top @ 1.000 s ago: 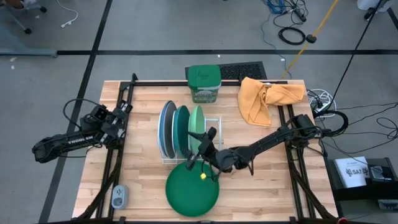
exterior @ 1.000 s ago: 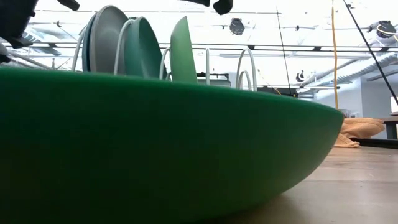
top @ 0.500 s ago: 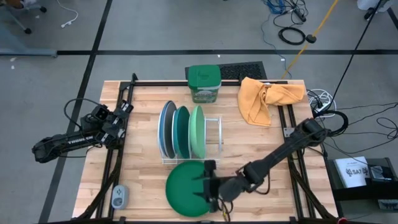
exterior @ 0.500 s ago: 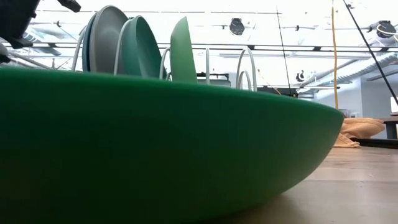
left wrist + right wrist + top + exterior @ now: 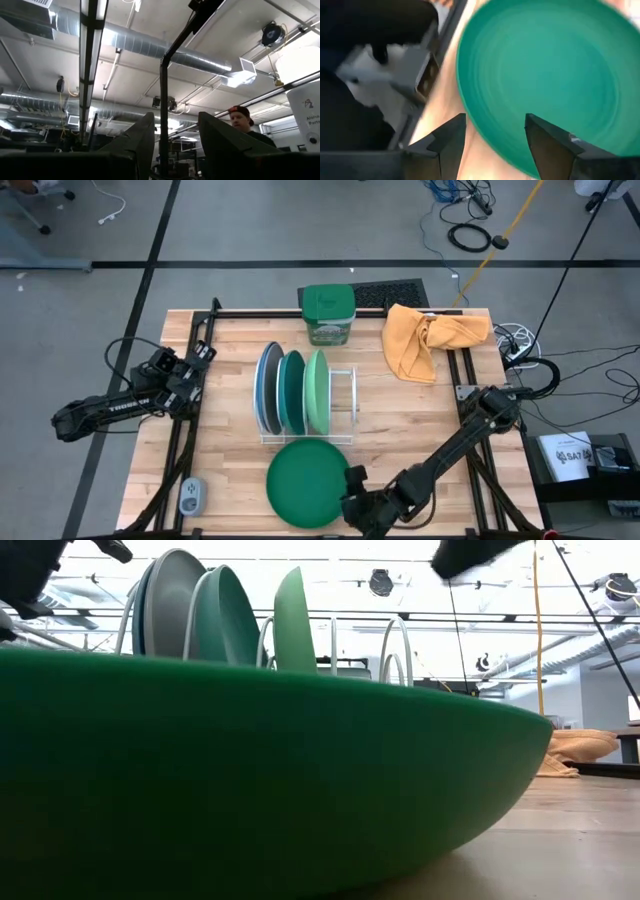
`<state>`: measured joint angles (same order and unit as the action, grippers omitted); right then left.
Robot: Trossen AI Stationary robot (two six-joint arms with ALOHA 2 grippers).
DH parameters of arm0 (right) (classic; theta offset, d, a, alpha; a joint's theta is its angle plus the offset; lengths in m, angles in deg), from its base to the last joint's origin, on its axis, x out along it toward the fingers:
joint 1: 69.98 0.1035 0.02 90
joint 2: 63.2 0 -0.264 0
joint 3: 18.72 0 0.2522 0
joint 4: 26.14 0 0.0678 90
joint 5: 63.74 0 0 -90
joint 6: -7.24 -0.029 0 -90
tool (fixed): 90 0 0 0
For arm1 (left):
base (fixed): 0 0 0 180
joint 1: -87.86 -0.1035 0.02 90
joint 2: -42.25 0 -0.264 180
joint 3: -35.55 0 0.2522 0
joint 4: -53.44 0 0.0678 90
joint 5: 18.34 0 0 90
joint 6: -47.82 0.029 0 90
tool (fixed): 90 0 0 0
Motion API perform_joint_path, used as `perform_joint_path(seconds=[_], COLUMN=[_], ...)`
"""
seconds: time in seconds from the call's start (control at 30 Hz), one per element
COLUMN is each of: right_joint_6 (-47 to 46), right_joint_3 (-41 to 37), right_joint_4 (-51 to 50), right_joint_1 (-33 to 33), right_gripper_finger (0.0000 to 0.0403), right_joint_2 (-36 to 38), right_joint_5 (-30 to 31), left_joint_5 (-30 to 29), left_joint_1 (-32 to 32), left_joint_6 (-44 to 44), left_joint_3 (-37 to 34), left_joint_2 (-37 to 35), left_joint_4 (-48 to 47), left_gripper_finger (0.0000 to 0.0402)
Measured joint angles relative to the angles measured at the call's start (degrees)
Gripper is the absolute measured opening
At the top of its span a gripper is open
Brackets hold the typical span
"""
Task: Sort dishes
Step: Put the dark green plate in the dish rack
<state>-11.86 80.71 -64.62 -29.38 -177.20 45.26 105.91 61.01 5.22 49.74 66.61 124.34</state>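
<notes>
The dark green plate [image 5: 308, 482] lies flat on the table near its front edge and fills the low view [image 5: 250, 770]. The blue [image 5: 262, 386], grey [image 5: 175, 600], teal [image 5: 292, 388] and light green [image 5: 316, 388] plates stand on edge in a white wire rack [image 5: 345, 405] behind it. My right gripper [image 5: 351, 500] is open at the dark green plate's near right rim. In the right wrist view that rim [image 5: 485, 125] shows between the open fingers [image 5: 492, 142]. My left gripper [image 5: 190, 370] waits open at the table's left edge, pointing at the ceiling [image 5: 177, 135].
A green lidded tub [image 5: 328, 313] and an orange cloth [image 5: 428, 337] sit at the table's far edge. A small grey device [image 5: 191, 496] lies at the near left corner. A person shows beyond the table in the left wrist view [image 5: 242, 120].
My right gripper has gone from beside the rack, over the dark green plate's far rim, toward the table's near edge, and now stands at the plate's near right rim. The plate and the rack have kept still.
</notes>
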Motion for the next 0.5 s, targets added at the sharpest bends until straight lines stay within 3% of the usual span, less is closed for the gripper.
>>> perform_joint_path(seconds=[0.5], right_joint_6=[7.2], right_joint_3=[0.0], right_joint_4=[1.5], right_joint_1=[-0.4], right_gripper_finger=[0.0196], right_joint_2=[-6.6], right_joint_5=[-4.1], left_joint_5=[-0.3], left_joint_1=[0.0], left_joint_6=[1.5], left_joint_3=[0.0], left_joint_2=[0.0], left_joint_4=[-3.0], left_gripper_finger=[0.0154])
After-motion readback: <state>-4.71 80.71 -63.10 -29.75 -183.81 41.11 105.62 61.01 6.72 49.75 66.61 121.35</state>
